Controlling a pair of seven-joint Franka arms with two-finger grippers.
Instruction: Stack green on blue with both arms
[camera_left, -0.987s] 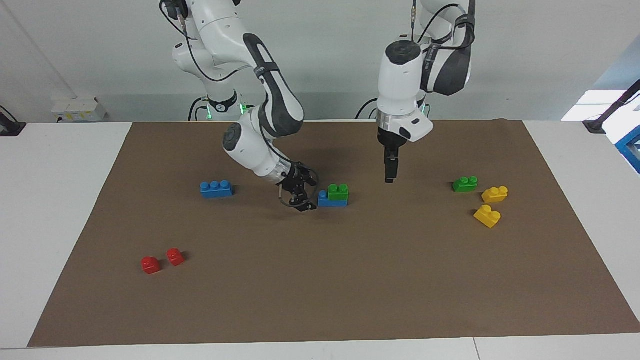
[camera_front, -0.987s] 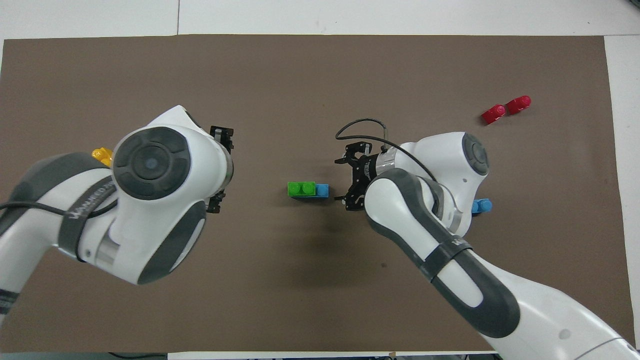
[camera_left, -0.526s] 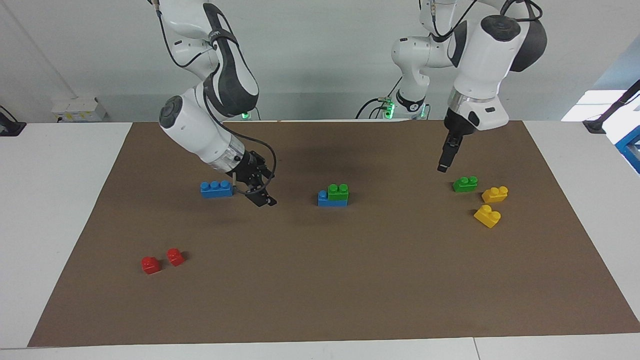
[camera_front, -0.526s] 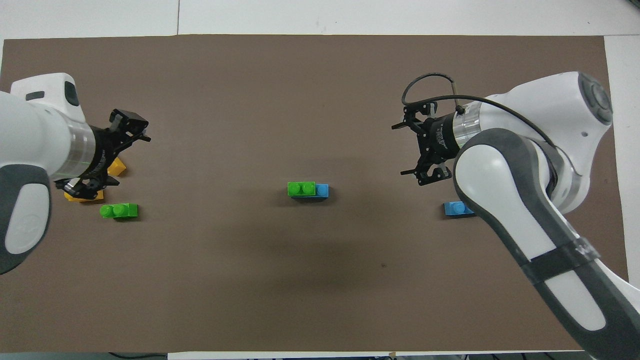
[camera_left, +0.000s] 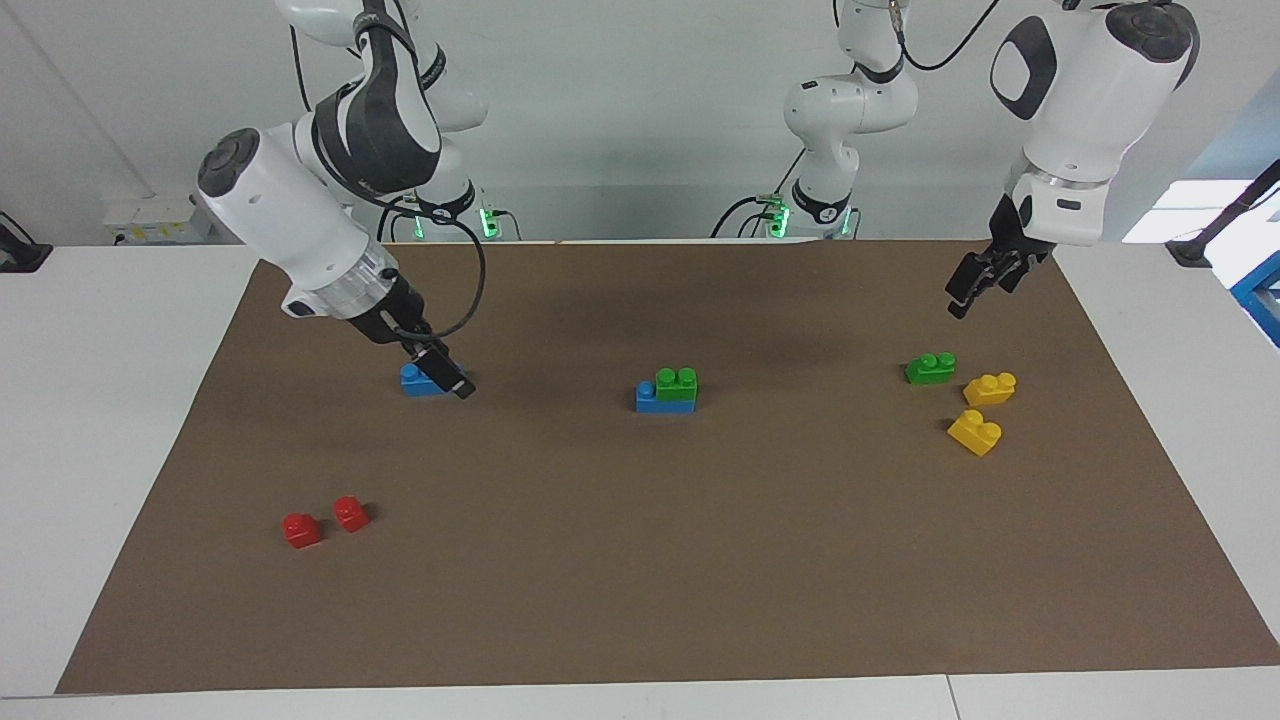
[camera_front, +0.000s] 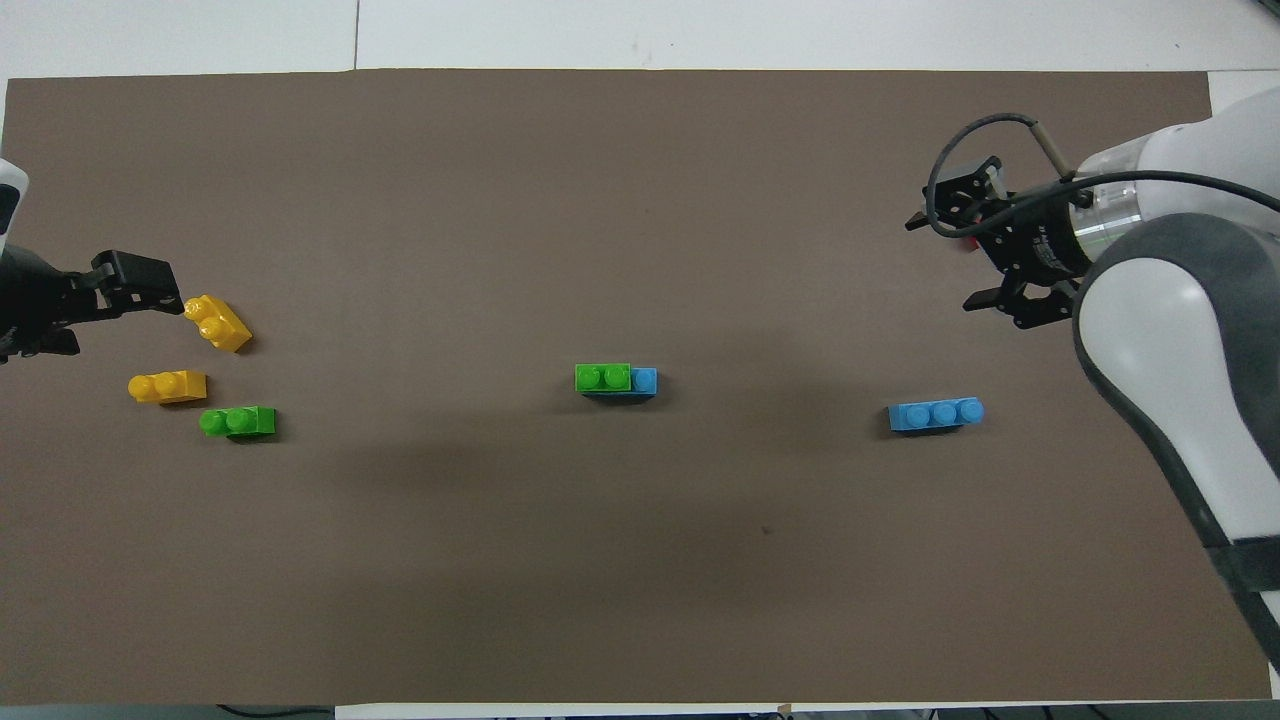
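At the mat's middle a green brick (camera_left: 676, 383) (camera_front: 603, 377) sits on a blue brick (camera_left: 648, 400) (camera_front: 646, 380), with no gripper touching either. A second green brick (camera_left: 930, 368) (camera_front: 238, 421) lies toward the left arm's end. A second blue brick (camera_left: 412, 380) (camera_front: 936, 414) lies toward the right arm's end, partly covered by the right gripper in the facing view. My right gripper (camera_left: 450, 378) (camera_front: 945, 262) hangs open and empty over the mat by that blue brick. My left gripper (camera_left: 965, 290) (camera_front: 125, 322) is open and empty, raised over the mat beside the yellow bricks.
Two yellow bricks (camera_left: 990, 388) (camera_left: 975, 432) (camera_front: 167, 386) (camera_front: 218, 322) lie by the loose green brick. Two red bricks (camera_left: 302, 530) (camera_left: 350, 513) sit farther from the robots at the right arm's end. A brown mat (camera_left: 700, 560) covers the white table.
Both arms have swung away from the middle stack, each toward its own end of the table. The stacked bricks have stayed put.
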